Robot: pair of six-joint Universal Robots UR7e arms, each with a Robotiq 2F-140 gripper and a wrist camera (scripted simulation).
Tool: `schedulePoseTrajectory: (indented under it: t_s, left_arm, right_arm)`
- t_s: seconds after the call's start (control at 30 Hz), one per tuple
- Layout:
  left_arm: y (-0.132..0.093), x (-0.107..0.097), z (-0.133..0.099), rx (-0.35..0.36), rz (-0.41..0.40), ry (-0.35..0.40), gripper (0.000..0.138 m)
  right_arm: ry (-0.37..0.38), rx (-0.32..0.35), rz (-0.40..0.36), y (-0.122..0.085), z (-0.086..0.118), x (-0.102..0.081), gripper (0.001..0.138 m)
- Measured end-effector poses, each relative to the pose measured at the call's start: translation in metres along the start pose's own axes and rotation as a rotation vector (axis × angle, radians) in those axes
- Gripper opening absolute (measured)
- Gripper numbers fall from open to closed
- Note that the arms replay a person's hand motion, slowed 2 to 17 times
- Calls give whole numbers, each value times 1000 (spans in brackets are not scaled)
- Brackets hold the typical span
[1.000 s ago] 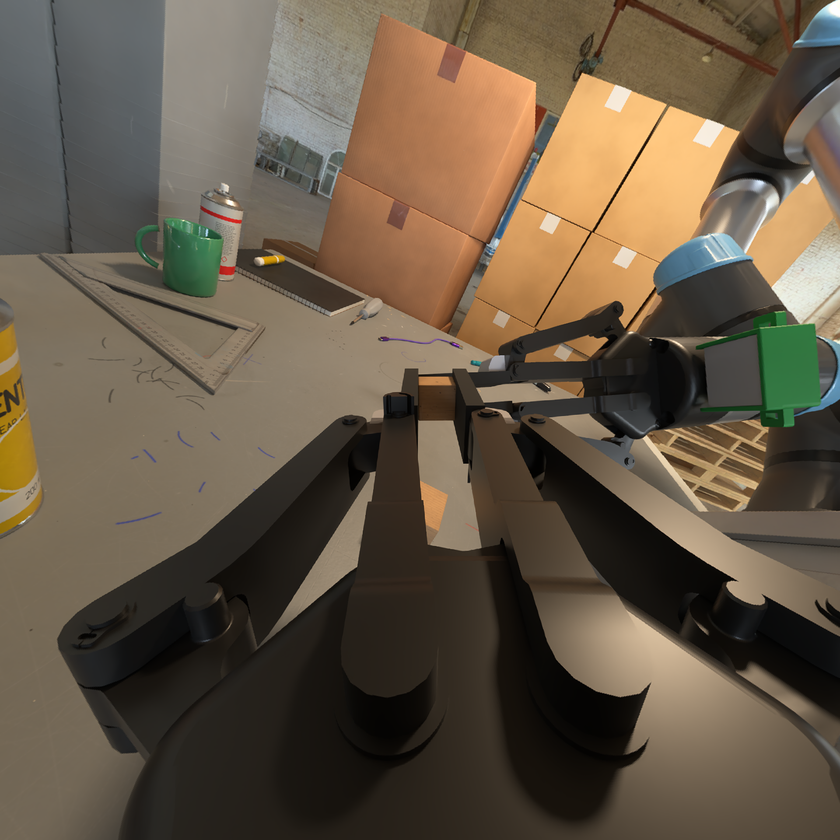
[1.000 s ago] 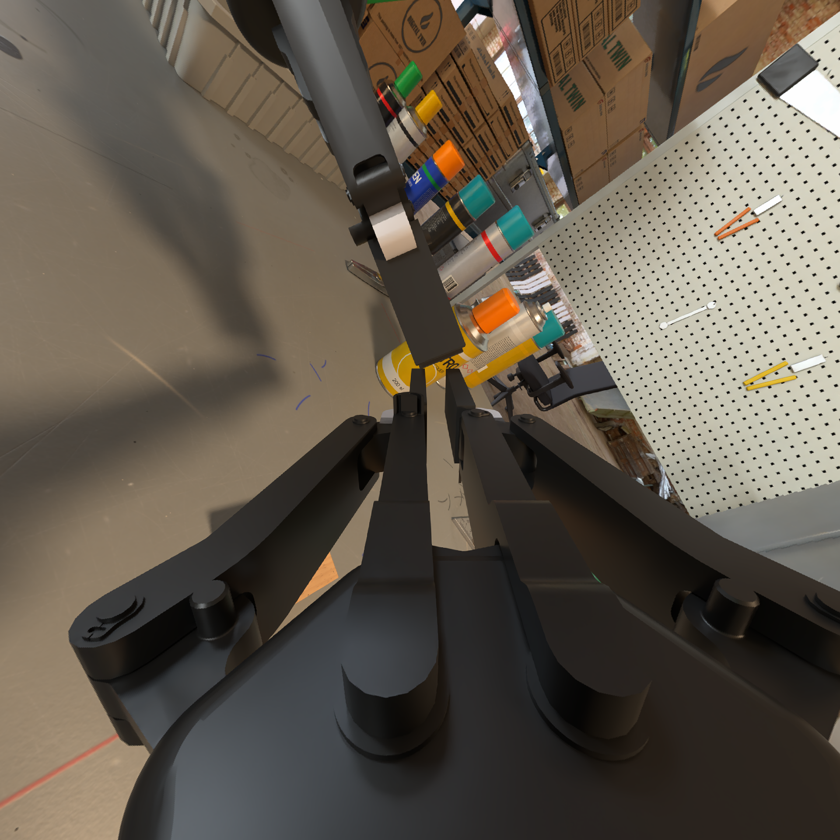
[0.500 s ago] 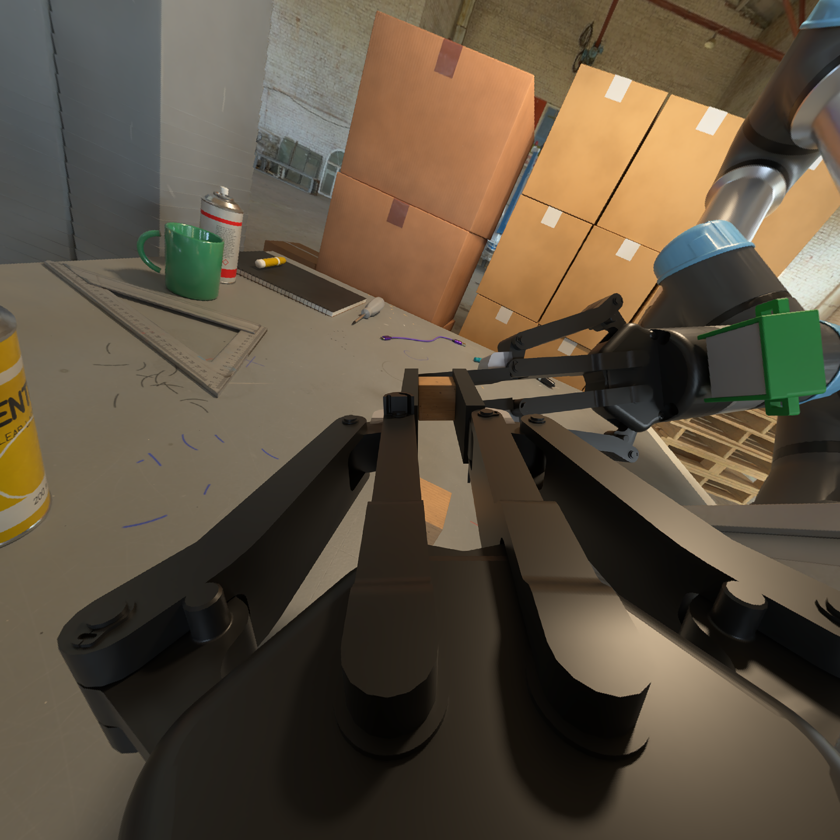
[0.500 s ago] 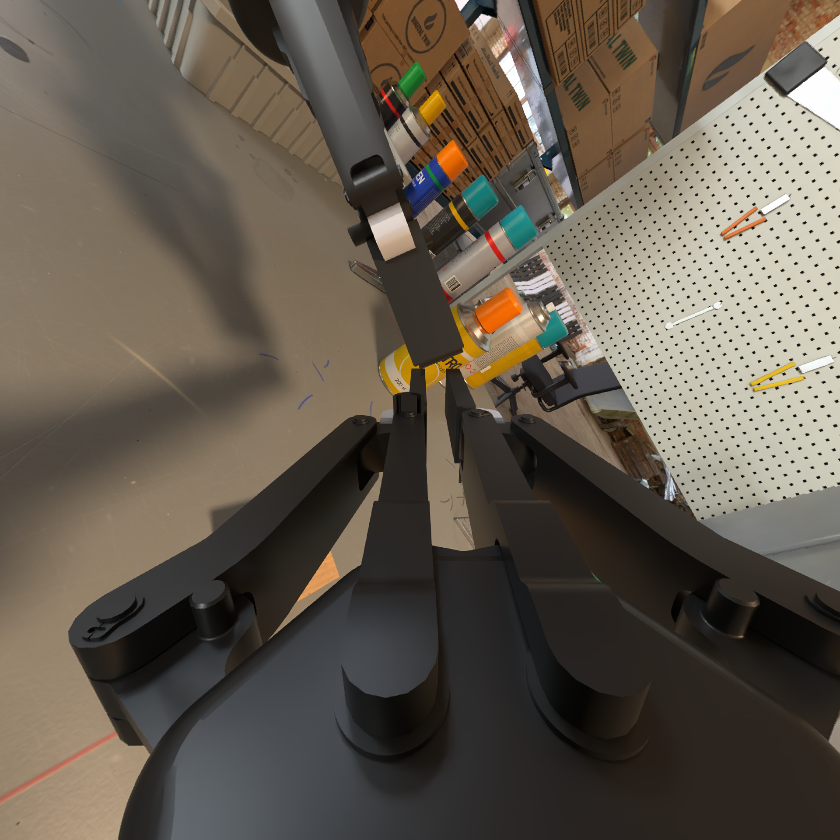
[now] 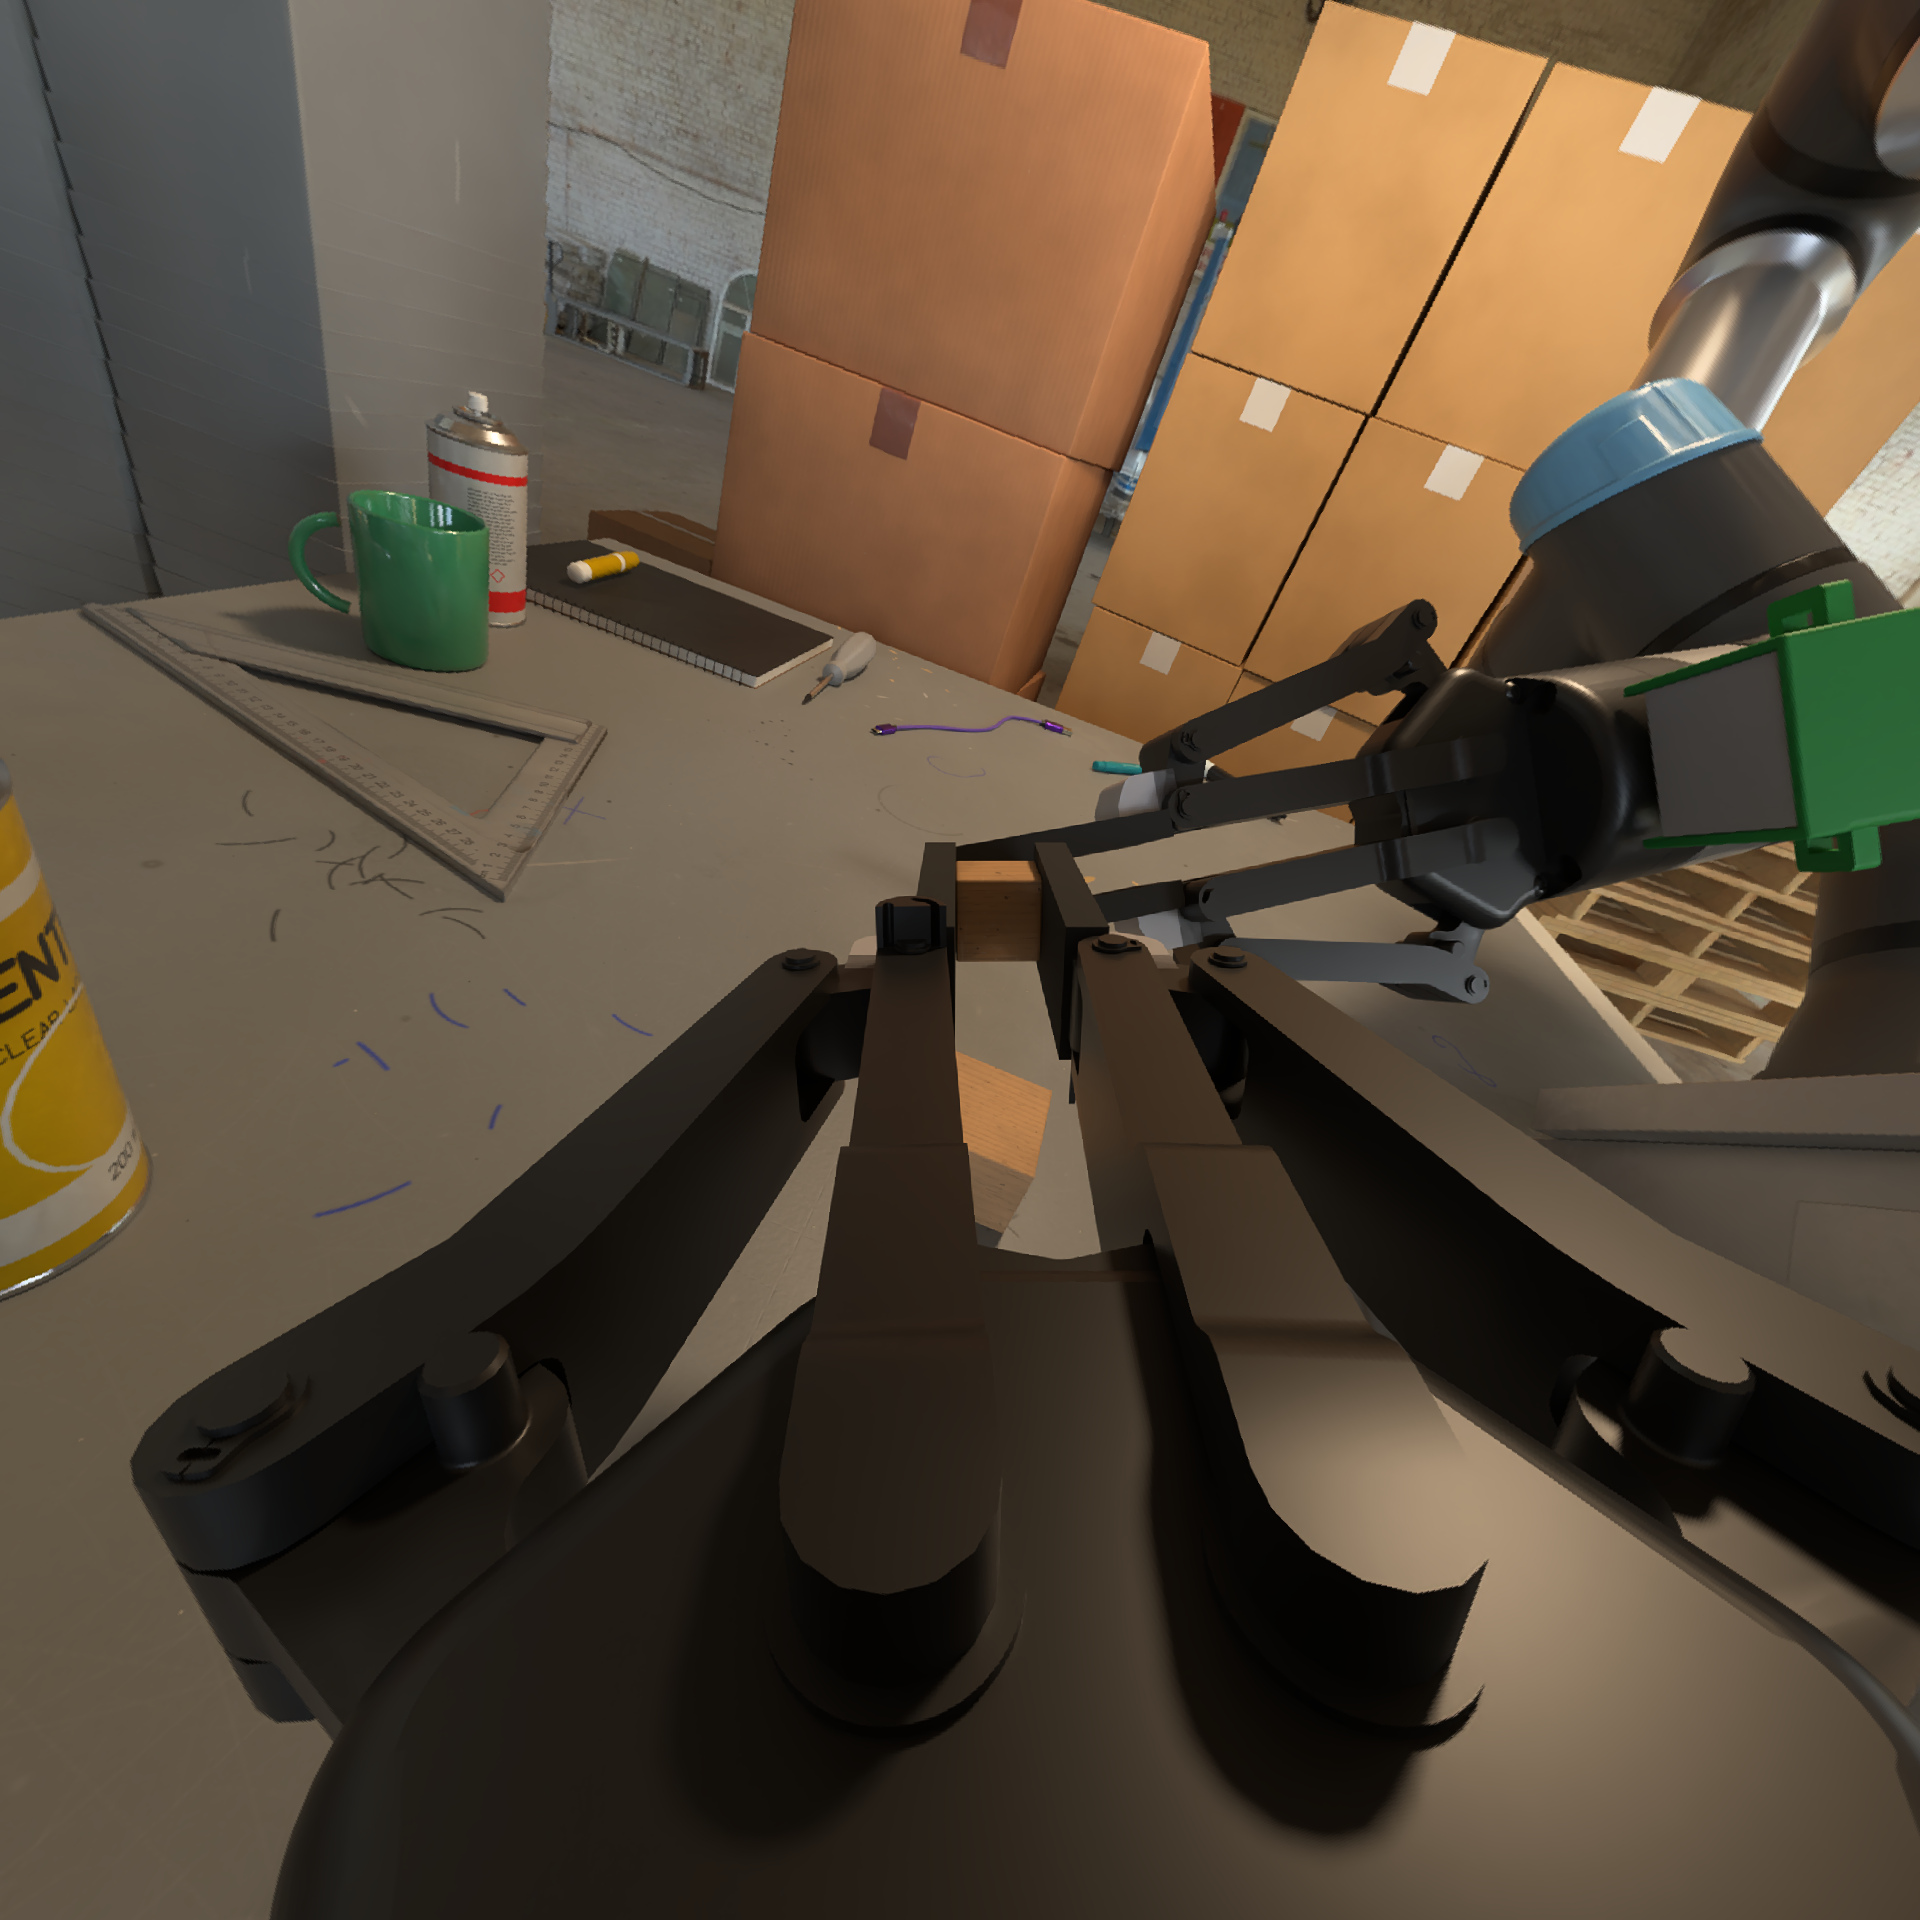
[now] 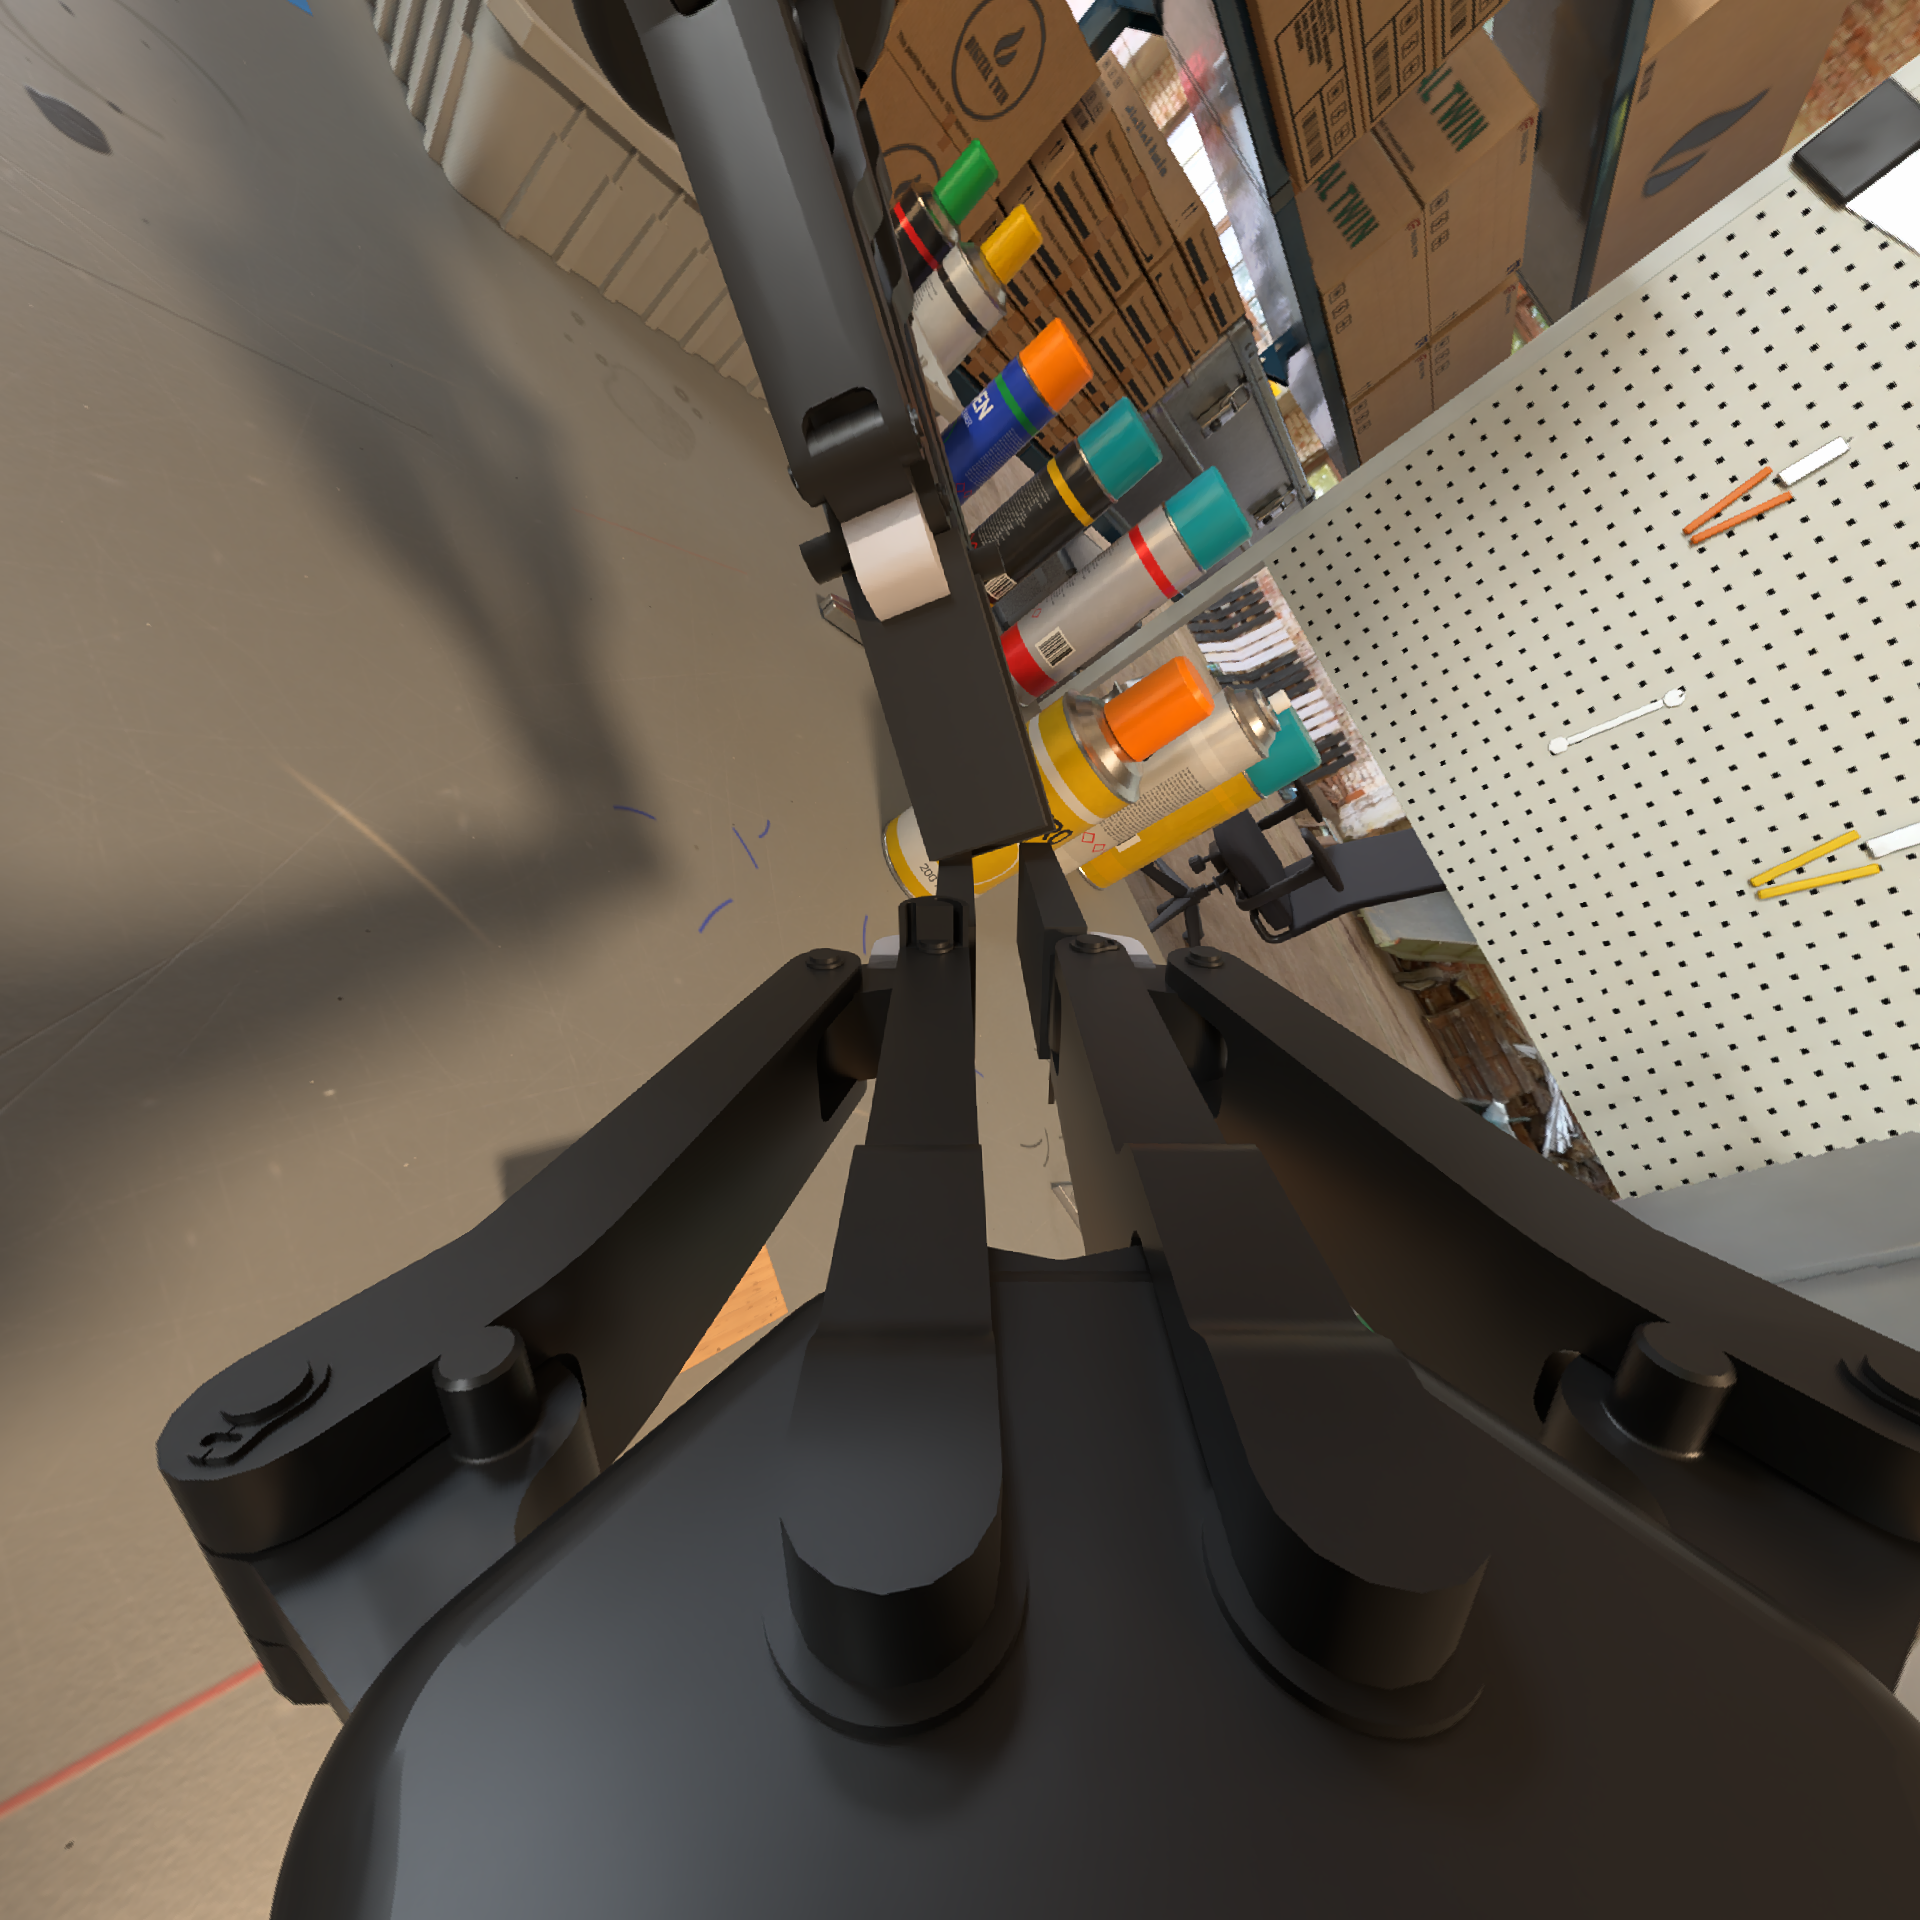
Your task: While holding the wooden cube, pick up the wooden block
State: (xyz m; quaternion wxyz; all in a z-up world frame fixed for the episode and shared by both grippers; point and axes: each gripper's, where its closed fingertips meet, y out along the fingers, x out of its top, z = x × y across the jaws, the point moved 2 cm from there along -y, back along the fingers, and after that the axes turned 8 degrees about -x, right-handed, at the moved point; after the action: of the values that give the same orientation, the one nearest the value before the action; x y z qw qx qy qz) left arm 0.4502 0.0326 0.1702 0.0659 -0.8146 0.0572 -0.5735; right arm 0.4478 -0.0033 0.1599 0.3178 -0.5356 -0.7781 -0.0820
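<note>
My left gripper [image 5: 997,883] is shut on the wooden cube [image 5: 995,914] and holds it above the table [image 5: 623,935]. The wooden block [image 5: 1000,1127] lies on the table below, seen between my left fingers; a corner of it also shows in the right wrist view [image 6: 740,1317]. My right gripper [image 5: 1101,868] reaches in from the right, its fingertips just behind the cube. In its own view the right gripper [image 6: 995,868] has its jaws drawn together with a narrow gap and nothing seen between them. The left gripper's finger [image 6: 956,707] hides the cube there.
A yellow can [image 5: 52,1039] stands at the left edge. A set square [image 5: 416,748], green mug [image 5: 421,582], spray can [image 5: 480,488], notebook [image 5: 675,613], screwdriver [image 5: 847,665] and purple cable [image 5: 966,727] lie farther back. Several spray cans [image 6: 1091,582] and a pegboard [image 6: 1610,727] stand beyond.
The left wrist view has shifted a little, so more of the yellow can shows. The cube stays in the left gripper. The right gripper keeps its place by the cube.
</note>
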Motion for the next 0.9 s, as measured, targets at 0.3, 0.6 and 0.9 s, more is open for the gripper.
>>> schedulePoseTrajectory:
  t_s: [0.3,0.6,0.9]
  left_arm:
    - [0,1,-1,21,-8,25,20]
    - [1,-1,0,4,-12,0,20]
    - [-2,3,0,-6,-51,-18,20]
  right_arm:
    - [-9,-3,-3,0,-1,0,12]
    - [-19,1,-6,0,0,-1,12]
    - [-22,3,-12,0,1,2,12]
